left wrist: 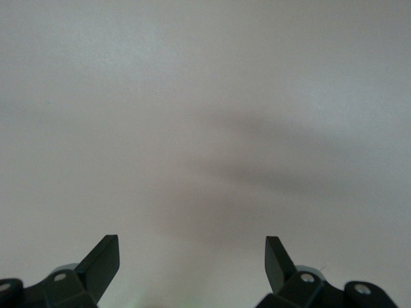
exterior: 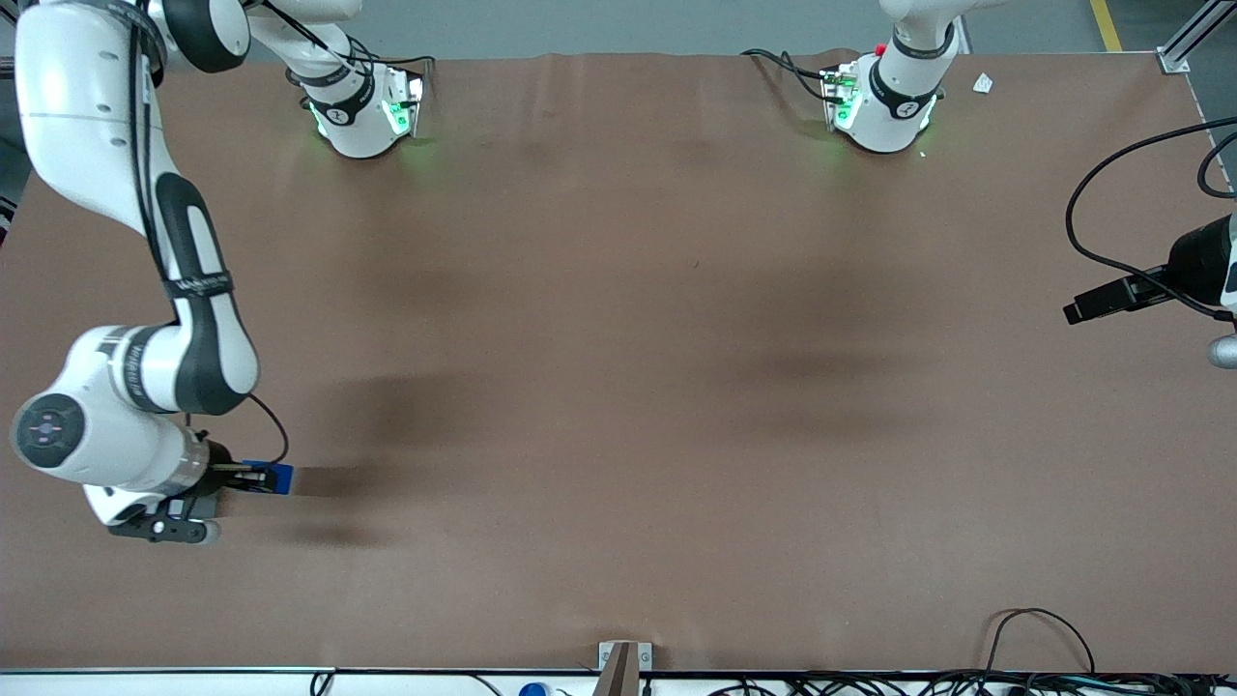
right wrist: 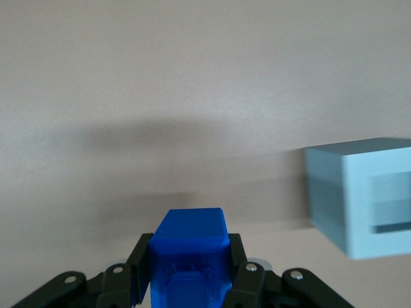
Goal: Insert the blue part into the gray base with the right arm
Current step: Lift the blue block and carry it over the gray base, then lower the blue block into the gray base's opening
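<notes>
Gripper (right wrist: 186, 282): both black fingers pinch the blue part, near the working arm's end of the brown table (exterior: 618, 387).
Blue part (right wrist: 189, 256): clamped between the fingers, jutting past their tips.
Gray base (right wrist: 359, 196): beside the gripper, apart from the blue part, square socket visible.

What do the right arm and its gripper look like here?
The right arm is white and multi-jointed, with black bands at the joints, a thin black cable running along it, and a green-lit base. Its gripper, low at the working arm's end of the table, is black with two fingers fixed by silver screws.
</notes>
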You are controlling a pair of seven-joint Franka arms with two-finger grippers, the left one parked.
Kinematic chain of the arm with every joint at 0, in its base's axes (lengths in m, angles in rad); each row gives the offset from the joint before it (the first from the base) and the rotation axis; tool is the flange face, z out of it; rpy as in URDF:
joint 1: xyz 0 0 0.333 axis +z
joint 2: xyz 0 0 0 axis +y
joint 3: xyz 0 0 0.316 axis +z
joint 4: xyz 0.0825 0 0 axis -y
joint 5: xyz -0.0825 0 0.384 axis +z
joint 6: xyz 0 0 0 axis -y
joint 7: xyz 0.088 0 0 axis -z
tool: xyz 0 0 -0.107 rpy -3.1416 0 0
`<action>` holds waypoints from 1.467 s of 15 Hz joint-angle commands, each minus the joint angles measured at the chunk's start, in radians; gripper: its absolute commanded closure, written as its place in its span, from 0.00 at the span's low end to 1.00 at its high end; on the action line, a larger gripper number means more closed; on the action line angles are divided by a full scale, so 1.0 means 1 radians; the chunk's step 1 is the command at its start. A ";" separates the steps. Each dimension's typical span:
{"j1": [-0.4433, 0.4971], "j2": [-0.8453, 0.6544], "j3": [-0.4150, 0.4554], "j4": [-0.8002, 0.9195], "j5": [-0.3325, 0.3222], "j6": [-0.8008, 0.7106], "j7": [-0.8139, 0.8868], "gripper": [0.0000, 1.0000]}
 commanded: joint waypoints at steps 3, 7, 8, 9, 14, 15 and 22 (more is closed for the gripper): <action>-0.107 -0.002 0.014 0.004 -0.003 -0.007 -0.173 0.97; -0.180 0.006 0.014 0.032 -0.003 0.008 -0.267 0.98; -0.190 0.007 0.014 0.044 -0.003 0.008 -0.280 0.98; -0.199 0.013 0.014 0.058 -0.003 0.008 -0.288 0.98; -0.230 0.052 0.014 0.089 0.029 0.058 -0.293 0.99; -0.230 0.064 0.012 0.088 0.037 0.063 -0.294 0.99; -0.231 0.089 0.012 0.084 0.061 0.075 -0.287 0.99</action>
